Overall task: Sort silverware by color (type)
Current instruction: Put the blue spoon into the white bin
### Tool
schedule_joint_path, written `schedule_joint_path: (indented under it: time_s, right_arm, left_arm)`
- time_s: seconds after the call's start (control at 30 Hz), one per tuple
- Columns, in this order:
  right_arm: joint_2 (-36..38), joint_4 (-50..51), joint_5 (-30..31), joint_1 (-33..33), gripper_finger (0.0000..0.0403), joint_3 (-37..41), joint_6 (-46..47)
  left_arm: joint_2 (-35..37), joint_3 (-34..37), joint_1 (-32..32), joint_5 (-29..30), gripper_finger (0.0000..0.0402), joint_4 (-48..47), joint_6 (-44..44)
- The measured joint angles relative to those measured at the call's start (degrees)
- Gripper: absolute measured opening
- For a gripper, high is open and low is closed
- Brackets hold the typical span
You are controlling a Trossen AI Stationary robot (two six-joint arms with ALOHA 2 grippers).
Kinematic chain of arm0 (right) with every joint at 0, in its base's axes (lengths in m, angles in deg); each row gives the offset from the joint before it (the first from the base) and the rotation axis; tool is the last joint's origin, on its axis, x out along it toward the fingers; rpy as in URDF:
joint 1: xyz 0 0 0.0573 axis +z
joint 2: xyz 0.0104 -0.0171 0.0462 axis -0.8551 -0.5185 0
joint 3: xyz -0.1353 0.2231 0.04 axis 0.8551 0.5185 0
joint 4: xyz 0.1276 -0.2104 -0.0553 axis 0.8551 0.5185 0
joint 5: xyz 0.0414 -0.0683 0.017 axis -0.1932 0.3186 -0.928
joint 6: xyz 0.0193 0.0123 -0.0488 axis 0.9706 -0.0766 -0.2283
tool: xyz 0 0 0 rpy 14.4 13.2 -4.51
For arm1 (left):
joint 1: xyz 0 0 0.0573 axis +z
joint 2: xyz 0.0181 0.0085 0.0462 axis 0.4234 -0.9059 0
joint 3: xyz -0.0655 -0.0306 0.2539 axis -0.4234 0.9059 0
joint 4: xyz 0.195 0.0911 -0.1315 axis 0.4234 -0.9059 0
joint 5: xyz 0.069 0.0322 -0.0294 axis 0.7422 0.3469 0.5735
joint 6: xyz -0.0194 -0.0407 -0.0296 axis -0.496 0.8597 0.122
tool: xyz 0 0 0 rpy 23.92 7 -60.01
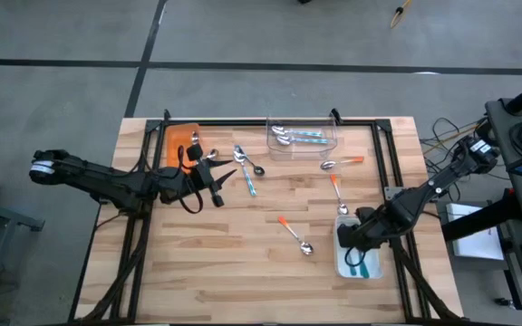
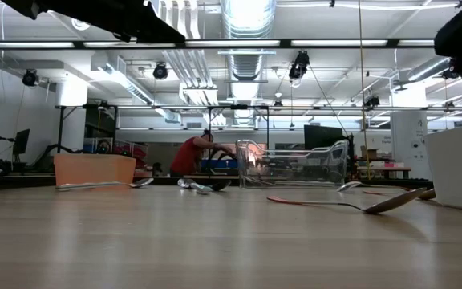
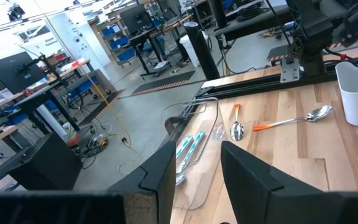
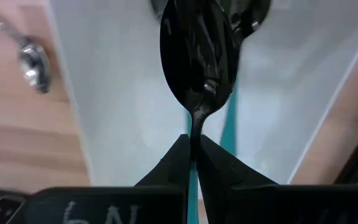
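My right gripper [image 4: 193,146] is shut on a spoon with a shiny bowl [image 4: 197,62] and stands over the white tray [image 1: 344,263] at the table's right near side. A teal-handled spoon [image 1: 362,265] lies in that tray. Loose on the wood lie three orange-handled spoons [image 1: 343,163] [image 1: 335,192] [image 1: 293,234], a teal one [image 1: 247,179] and a silver one [image 1: 253,167]. Teal spoons [image 1: 302,137] lie in the clear tray [image 1: 329,145]. My left gripper [image 1: 216,179] hovers open at the left with nothing between its fingers [image 3: 247,180]. My right gripper pinches the spoon's thin neck [image 4: 196,127], just behind the bowl, between its two fingertips. The fingers come from above, slanting steeply down. The bowl sticks out beyond the fingertips over the inside of the white tray; a strip of teal shows back between the fingers.
An orange tray [image 1: 179,142] stands at the far left, next to my left arm. A black frame [image 1: 388,154] runs along the table's edges. Bare wood lies along the near side [image 1: 243,281].
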Motion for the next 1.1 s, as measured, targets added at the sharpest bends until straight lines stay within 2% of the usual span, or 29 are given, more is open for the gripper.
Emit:
schedule_joint_path:
  time_s: [0.33, 0.83, 1.1]
  right_arm:
    - [-3.2, 1.9, 0.6, 0.0, 0.0009, 0.0, 0.6]
    - [-3.2, 2.1, 10.5, 0.0, 0.0009, 0.0, 1.5]
    - [-3.2, 2.0, 13.4, 0.0, 0.0009, 0.1, 1.4]
  left_arm:
    - [0.0, 0.0, 0.0, 0.0, 0.0109, 0.0, 0.0]
    - [0.0, 0.0, 0.0, 0.0, 0.0109, 0.0, 0.0]
    - [0.0, 0.0, 0.0, 0.0, 0.0109, 0.0, 0.0]
